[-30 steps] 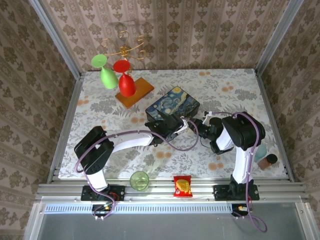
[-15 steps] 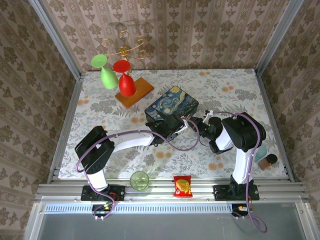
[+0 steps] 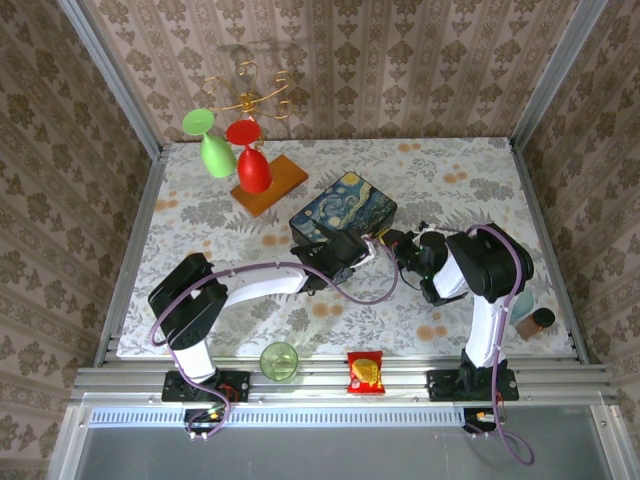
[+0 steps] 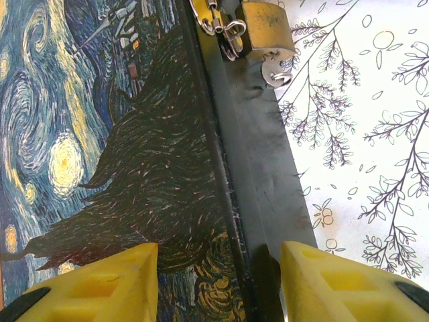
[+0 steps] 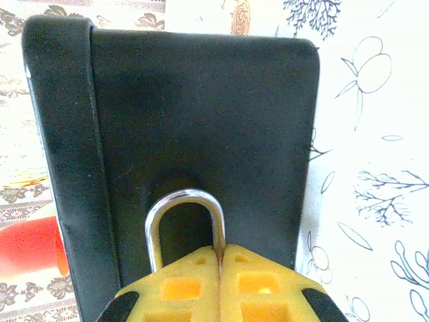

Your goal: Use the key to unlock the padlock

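The blue painted box (image 3: 345,205) lies mid-table. In the left wrist view the brass padlock (image 4: 268,30) hangs from the box's hasp against its black side wall (image 4: 261,174). The small silver key (image 4: 276,72) sticks out of the padlock with nothing touching it. My left gripper (image 4: 218,249) is open, one yellow finger over the lid and the other beside the wall. My right gripper (image 5: 220,251) is shut. Its tips cover the padlock's body, and the silver shackle (image 5: 184,201) rises from behind them against the box wall. From above, the left gripper (image 3: 350,248) and right gripper (image 3: 392,243) nearly meet.
A gold rack (image 3: 250,95) holds a green glass (image 3: 215,152) and a red glass (image 3: 253,168) over an orange board (image 3: 272,184) at the back left. A green cup (image 3: 279,360) and a snack packet (image 3: 365,372) sit at the near edge. A brown bottle (image 3: 536,322) stands far right.
My right gripper has moved slightly back and right at the box's front wall and closed its fingers. The left arm has barely moved.
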Motion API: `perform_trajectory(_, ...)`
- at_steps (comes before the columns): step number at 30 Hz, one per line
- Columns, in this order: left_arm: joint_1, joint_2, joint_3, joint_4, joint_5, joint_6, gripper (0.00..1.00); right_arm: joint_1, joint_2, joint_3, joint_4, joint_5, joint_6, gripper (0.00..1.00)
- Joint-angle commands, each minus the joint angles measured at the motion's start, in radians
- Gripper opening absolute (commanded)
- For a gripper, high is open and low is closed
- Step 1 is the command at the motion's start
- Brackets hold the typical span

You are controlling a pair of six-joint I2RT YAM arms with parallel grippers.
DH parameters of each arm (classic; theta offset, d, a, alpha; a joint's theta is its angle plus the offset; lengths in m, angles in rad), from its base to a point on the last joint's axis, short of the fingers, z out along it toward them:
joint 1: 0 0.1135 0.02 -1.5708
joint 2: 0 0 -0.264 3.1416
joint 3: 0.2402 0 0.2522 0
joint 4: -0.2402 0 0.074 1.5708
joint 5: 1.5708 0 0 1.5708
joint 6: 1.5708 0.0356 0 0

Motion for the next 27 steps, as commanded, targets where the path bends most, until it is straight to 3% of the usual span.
perform_trajectory(1, 0.0, 0.057, -0.079, -0.261, 0.075, -0.011, 0.49, -0.002, -0.056, -0.009, 0.009, 0.021, -0.001, 0.0)
perform_trajectory(14, 0.067, -0.002, -0.075, -0.263, -0.025, 0.015, 0.59, -0.051, -0.088, -0.108, -0.092, -0.044, -0.105, 0.0)
perform_trajectory(19, 0.091, -0.029, -0.086, -0.254, -0.058, 0.034, 0.64, -0.05, -0.265, -0.075, -0.395, -0.032, -0.236, 0.0)
perform_trajectory(22, 0.099, -0.051, -0.106, -0.237, -0.1, 0.023, 0.71, -0.049, -0.382, -0.036, -0.606, -0.014, -0.329, 0.0)
perform_trajectory(27, 0.111, -0.068, -0.108, -0.265, -0.183, -0.069, 0.77, -0.046, -0.521, 0.047, -0.959, 0.013, -0.492, 0.0)
